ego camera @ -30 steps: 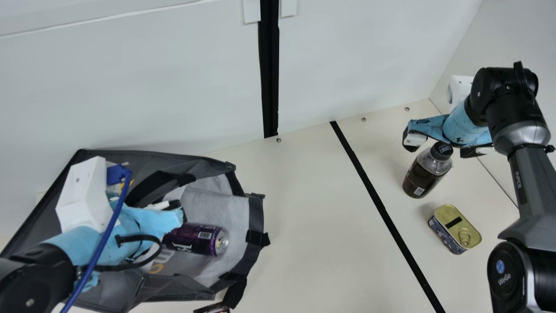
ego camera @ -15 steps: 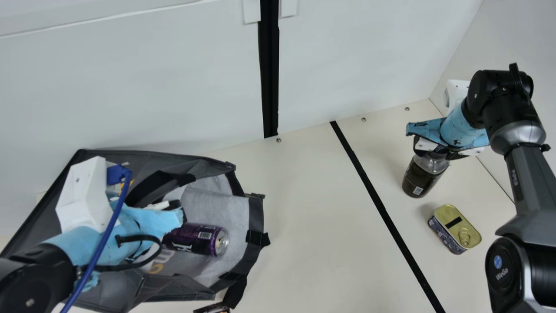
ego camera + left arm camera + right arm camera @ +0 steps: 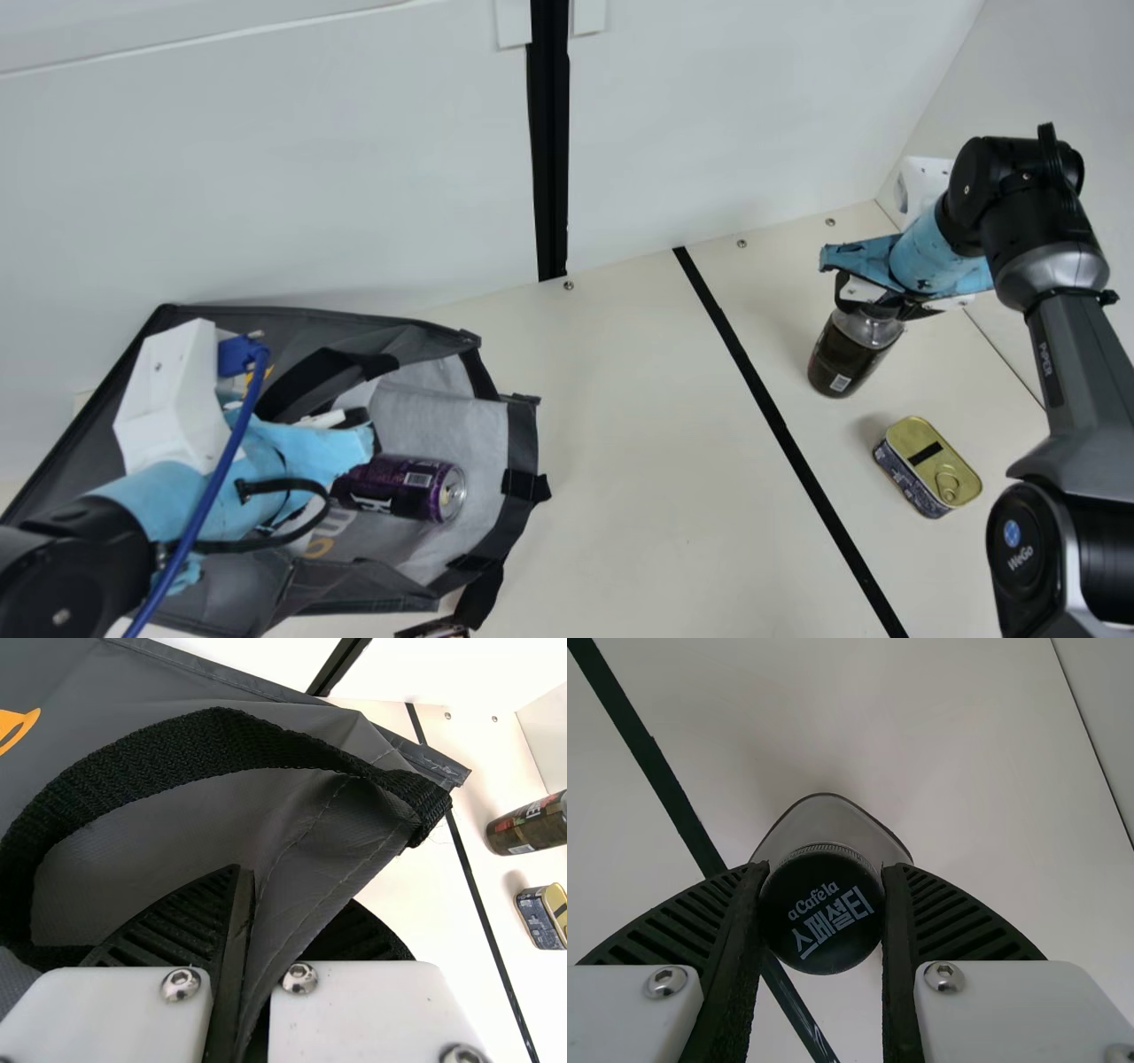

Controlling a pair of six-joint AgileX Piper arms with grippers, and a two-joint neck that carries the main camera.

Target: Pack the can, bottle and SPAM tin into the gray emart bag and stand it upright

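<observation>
Centrally between the two black ribbed fingers of the right gripper (image 3: 884, 310) sits the black cap (image 3: 821, 912) of a dark-filled clear plastic bottle (image 3: 846, 356); the fingers stand apart by just the cap's width, clasping it from opposite sides, with the bottle's body below the claw. Near the bottle, apart from the claw, a rectangular metal tin with rounded corners (image 3: 932, 467) rests on the cream table (image 3: 620, 461), its gold ring-pull lid facing up. The left gripper (image 3: 332, 443) is closed down on a fold of the gray fabric bag (image 3: 221, 323), the material pinched between its fingers. The bag lies on its side, and just beside the left gripper a purple cylindrical can (image 3: 399, 489) lies sideways on the pale lining inside the mouth; whether can and gripper touch cannot be told. By count: one bottle, one tin, one can, one bag, two grippers. One black strip (image 3: 771, 408) crosses the table between the bag and the bottle, with the tin on the bottle's side.
</observation>
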